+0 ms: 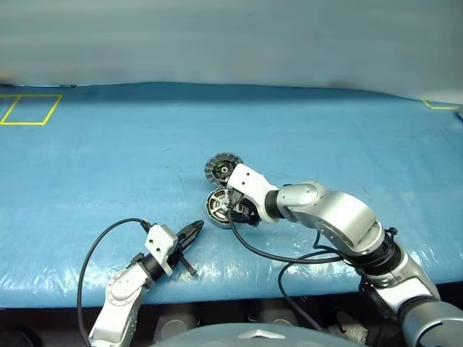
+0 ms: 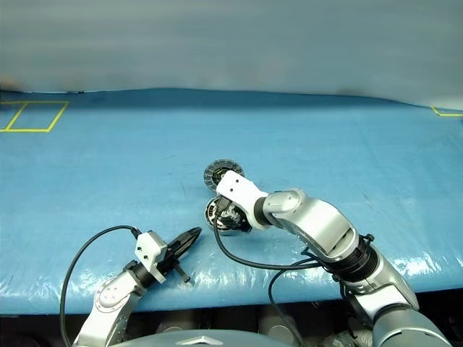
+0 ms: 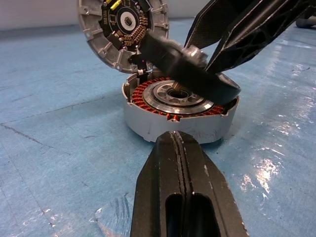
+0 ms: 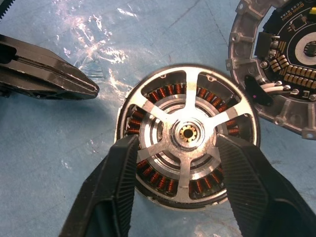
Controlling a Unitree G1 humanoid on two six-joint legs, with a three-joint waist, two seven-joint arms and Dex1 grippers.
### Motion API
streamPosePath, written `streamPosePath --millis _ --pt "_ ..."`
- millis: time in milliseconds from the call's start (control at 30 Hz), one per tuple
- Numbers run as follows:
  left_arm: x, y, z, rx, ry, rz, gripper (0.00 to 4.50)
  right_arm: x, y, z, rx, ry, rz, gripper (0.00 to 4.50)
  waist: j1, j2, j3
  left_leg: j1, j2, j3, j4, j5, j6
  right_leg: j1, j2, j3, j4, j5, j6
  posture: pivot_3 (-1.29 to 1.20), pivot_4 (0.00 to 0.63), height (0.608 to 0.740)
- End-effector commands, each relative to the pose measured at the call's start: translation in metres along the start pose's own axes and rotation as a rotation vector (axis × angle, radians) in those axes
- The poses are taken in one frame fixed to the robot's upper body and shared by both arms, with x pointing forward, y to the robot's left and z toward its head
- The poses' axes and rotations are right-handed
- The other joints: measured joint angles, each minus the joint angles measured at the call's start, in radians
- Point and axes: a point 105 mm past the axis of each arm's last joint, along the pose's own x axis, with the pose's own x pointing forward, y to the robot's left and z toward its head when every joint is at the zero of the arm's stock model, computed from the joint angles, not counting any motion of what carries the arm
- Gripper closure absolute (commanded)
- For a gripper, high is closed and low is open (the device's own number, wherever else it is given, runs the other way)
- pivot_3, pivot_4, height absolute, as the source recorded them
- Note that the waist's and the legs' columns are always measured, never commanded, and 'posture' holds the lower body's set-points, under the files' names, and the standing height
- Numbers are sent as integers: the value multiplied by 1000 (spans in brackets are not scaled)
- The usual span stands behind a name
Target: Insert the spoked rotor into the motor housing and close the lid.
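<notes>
The motor housing (image 3: 148, 123), a round silver case with copper windings, lies on the blue mat in front of me. The spoked rotor (image 4: 190, 111) sits tilted on it, one edge down in the case and the other raised toward the lid (image 3: 123, 29). The lid leans up just behind the housing, its inner face showing. My right gripper (image 4: 175, 140) is open, its fingers (image 3: 217, 29) spread over the rotor's upper face. Whether they touch the rotor I cannot tell. My left gripper (image 1: 194, 231) is shut and empty, pointing at the housing from a short way off.
The blue mat (image 1: 108, 166) covers the whole table, and its front edge runs just below my arms. A yellow tape square (image 1: 29, 110) marks the far left corner. Black cables (image 1: 289, 256) hang from both wrists.
</notes>
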Motion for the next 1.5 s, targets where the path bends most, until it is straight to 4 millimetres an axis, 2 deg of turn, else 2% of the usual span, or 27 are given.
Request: streamPosePath --millis 33,233,300,433,667,1000,1300,1500 --pt "1 -2 10 19 -42 -8 4500 -6 -4 9 -16 -29 -27 603 0 0 0 0 0 0 0 0 0 0 0 0 0 0 0 0 150 740" --pt "1 -2 9 19 -42 -9 4500 -10 -8 14 -6 -66 -55 603 0 0 0 0 0 0 0 0 0 0 0 0 0 0 0 0 150 740" --pt "1 -1 9 19 -42 -8 4500 -12 -10 15 24 -86 -68 977 0 0 0 0 0 0 0 0 0 0 0 0 0 0 0 0 150 740" --pt "0 0 8 22 -35 -12 4500 -13 -9 13 84 -130 -80 2178 2 0 0 0 0 0 0 0 0 0 0 0 0 0 0 0 150 740" --pt "2 2 9 31 -33 -25 4500 -1 2 4 170 -166 -96 4470 -1 0 0 0 0 0 0 0 0 0 0 0 0 0 0 0 150 740" --pt "2 3 10 33 -34 -25 4500 14 4 -13 269 -166 -135 4470 0 0 0 0 0 0 0 0 0 0 0 0 0 0 0 0 150 740" --pt "0 3 11 34 -32 -13 4500 10 5 -22 359 -193 -168 4470 1 0 0 1 0 0 0 0 0 1 0 0 0 0 0 0 150 740" --pt "-1 4 11 37 -32 -14 4500 3 9 -18 383 -243 -176 4470 1 0 0 1 0 0 0 0 0 1 0 0 0 0 0 0 150 740"
